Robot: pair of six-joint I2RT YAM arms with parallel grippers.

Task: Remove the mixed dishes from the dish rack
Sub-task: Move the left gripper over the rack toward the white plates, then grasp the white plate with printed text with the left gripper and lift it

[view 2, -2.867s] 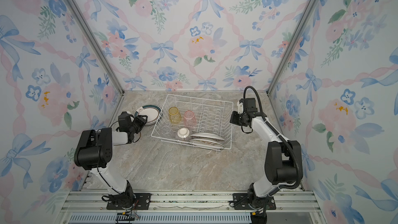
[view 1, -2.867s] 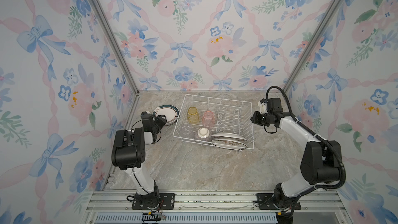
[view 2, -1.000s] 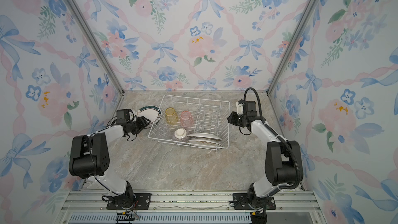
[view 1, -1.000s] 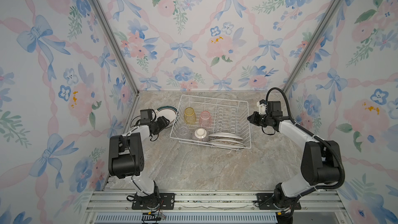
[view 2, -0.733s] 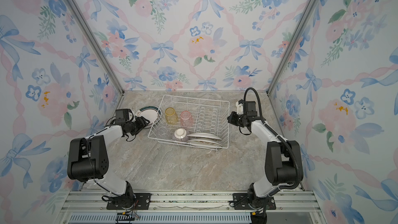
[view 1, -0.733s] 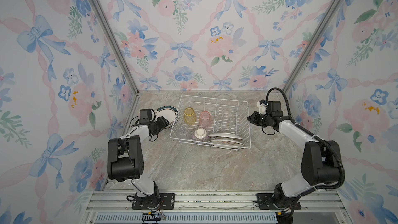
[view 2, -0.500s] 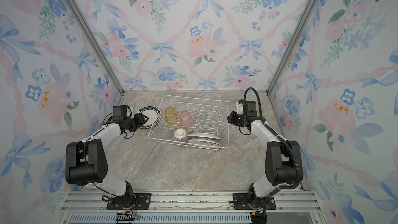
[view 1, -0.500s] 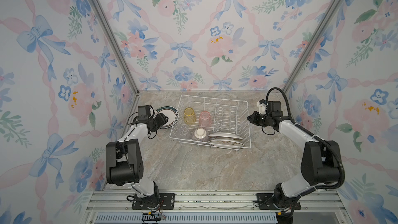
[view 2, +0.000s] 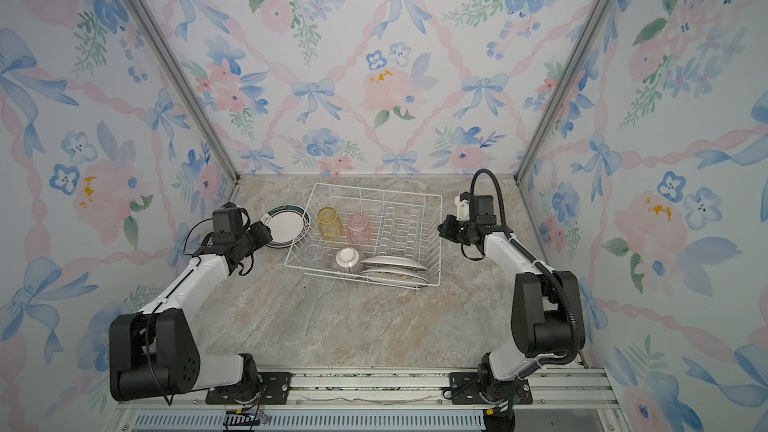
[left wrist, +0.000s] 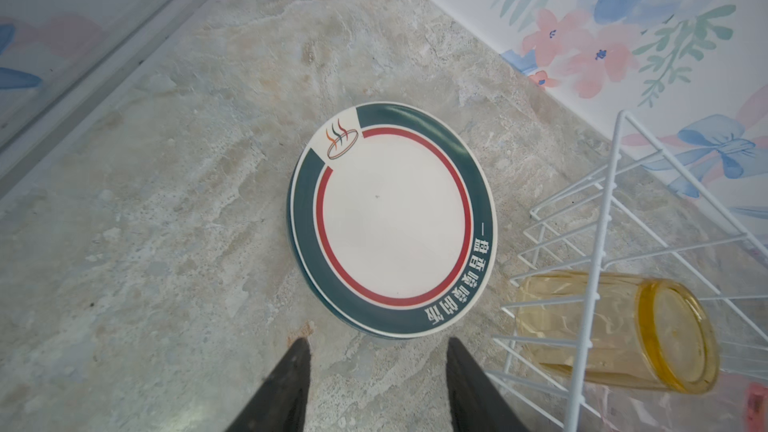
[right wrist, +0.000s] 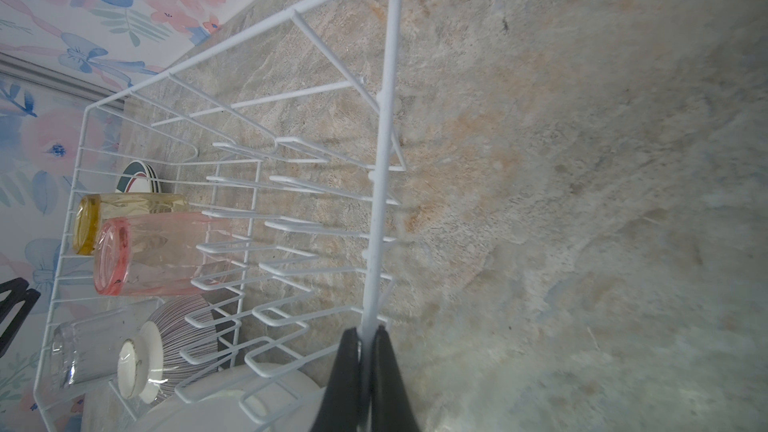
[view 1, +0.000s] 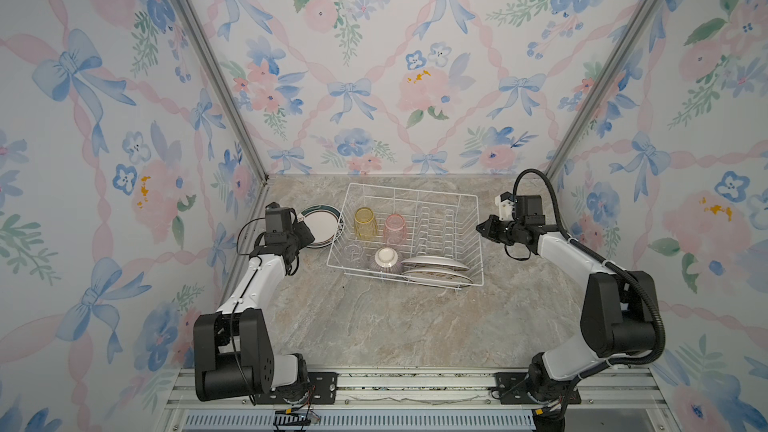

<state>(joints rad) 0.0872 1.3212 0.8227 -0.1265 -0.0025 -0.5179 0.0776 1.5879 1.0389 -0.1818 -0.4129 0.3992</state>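
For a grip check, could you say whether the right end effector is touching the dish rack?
Touching: the right wrist view shows the right end effector shut on the rim wire of the dish rack.

Left gripper [left wrist: 377, 342] gaping, right gripper [right wrist: 365, 330] (seemingly) clamped

In a top view I find the dish rack [view 1: 436, 224] at mid-frame on the table [view 1: 374, 326]. A plate stack [view 1: 322, 224] lies just left of it. Inside, two tumblers [view 1: 364, 223] stand at its upper left, a third tumbler [view 1: 354, 255] and a bowl [view 1: 385, 259] below them, and two plates [view 1: 434, 263] right of the bowl.
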